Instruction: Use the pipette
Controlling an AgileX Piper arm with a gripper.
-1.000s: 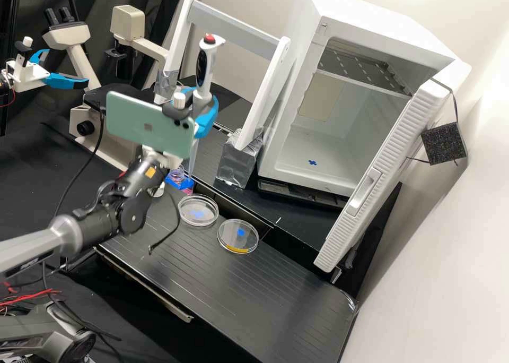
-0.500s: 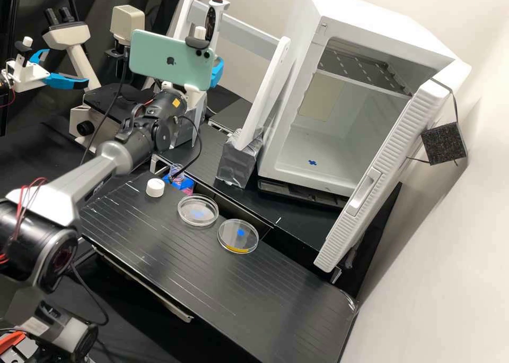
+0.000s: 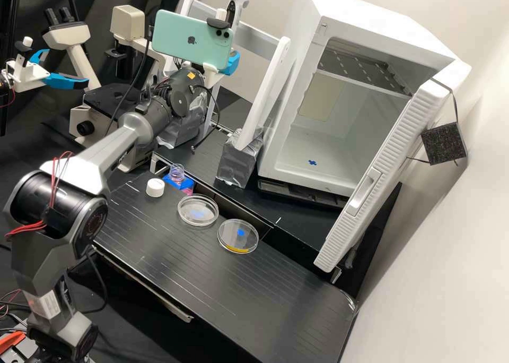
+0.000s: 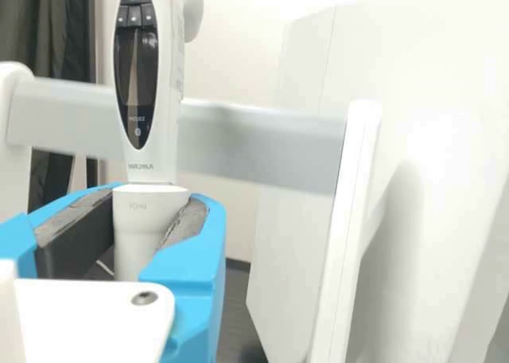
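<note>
Holds the pipette [image 4: 153, 158] upright, clamped in the claw [image 4: 151, 202], near the white stand [image 4: 262, 146]. Shows pick-up complete; cannot confirm any dispensing; probably requires return to stand.

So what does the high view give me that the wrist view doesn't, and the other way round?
High view: two petri dishes, the white cap on the bench, the open bottle in its blue holder, the microscope and the phone on the arm.

Wrist view: the row of small buttons above the pipette's display, and the pads against its body.

Both: the pipette, the gripper's blue fingers and the white rack with its grey crossbar.
</note>
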